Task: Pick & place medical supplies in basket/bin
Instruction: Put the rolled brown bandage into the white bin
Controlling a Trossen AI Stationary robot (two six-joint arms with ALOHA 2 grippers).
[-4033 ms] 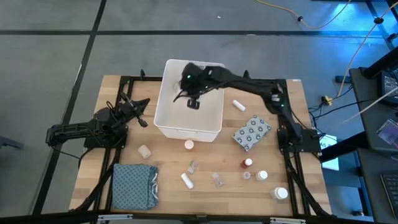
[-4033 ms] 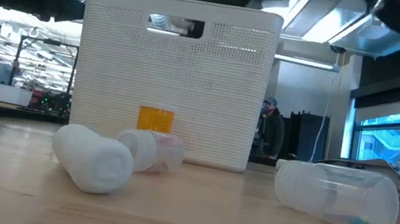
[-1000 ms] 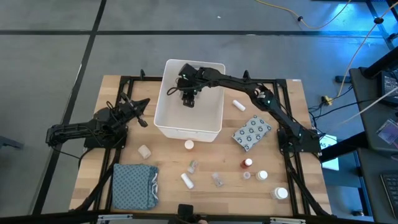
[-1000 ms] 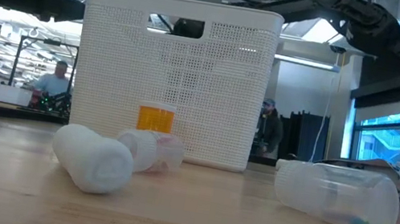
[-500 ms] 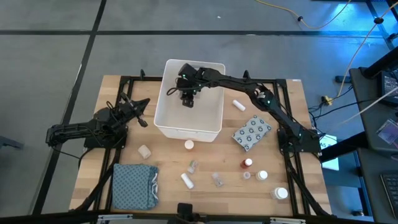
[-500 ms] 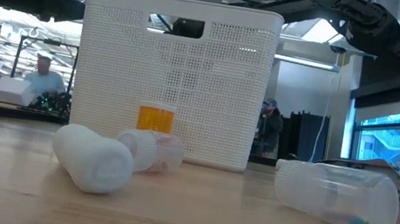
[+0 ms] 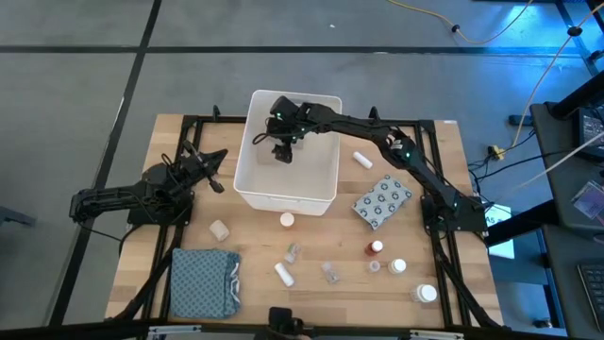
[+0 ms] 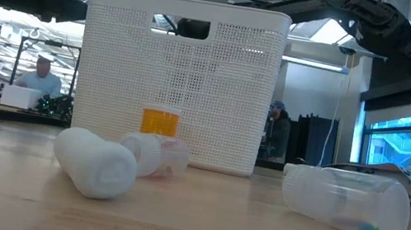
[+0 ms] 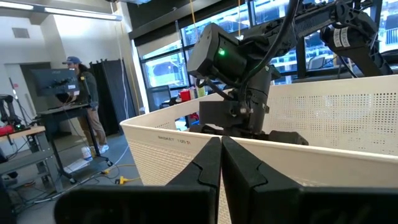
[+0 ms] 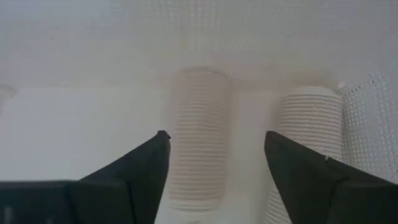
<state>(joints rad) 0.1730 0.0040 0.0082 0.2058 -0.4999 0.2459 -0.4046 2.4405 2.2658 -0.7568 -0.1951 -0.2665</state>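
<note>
Released, ribbed bandage roll [image 10: 199,140] lies between spread right tool [image 10: 214,146] fingers.

White perforated tub [image 7: 286,194], grey dotted packet [image 7: 382,201], blue-grey cloth [image 7: 203,282], beige ribbed rolls [image 10: 198,140], red-capped bottle [image 7: 376,247].

White perforated bin [image 8: 178,77], tipped white bottle [image 8: 95,163], clear vial [image 8: 345,203]

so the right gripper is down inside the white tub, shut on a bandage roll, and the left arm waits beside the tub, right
Not quite. The right gripper is inside the white tub, but the right wrist view shows it open, with the bandage roll lying free between its fingers. The left gripper does wait beside the tub.
</note>
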